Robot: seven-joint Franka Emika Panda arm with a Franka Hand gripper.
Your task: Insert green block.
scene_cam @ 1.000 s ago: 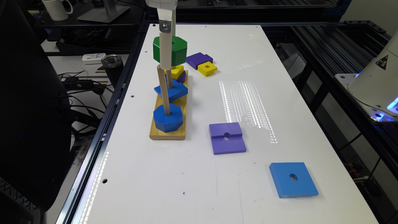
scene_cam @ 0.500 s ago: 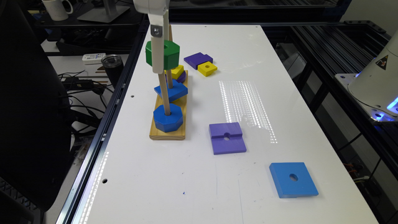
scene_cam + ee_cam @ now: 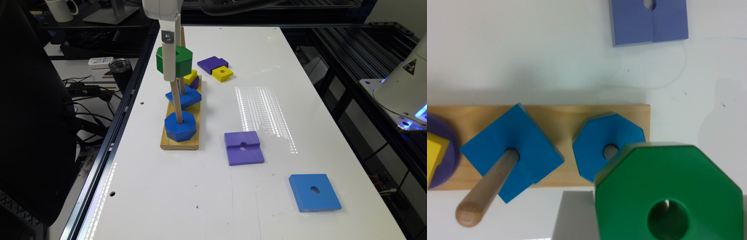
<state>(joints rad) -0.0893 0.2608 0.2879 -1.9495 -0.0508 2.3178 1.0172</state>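
The green block [image 3: 178,61] [image 3: 672,190], a thick octagon with a round hole, hangs in the air with my gripper [image 3: 169,66] shut on it. It sits over the near end of the wooden base [image 3: 180,145] [image 3: 557,112], high above the blue octagon [image 3: 180,126] [image 3: 609,145] that is threaded on the nearest peg [image 3: 176,103]. Through the green block's hole the wrist view shows a sliver of tan. The peg's top is hidden behind the white finger in the exterior view.
A blue square block [image 3: 183,96] [image 3: 512,152] sits on the middle peg, with yellow and purple pieces [image 3: 190,78] on the far one. Loose on the table lie a purple slotted square [image 3: 243,147], a blue square plate [image 3: 314,192], and a yellow block [image 3: 222,73] beside a purple one [image 3: 212,64].
The gripper has carried the green block toward the exterior view's left and slightly lower, bringing it over the nearest peg. Everything else is where it was.
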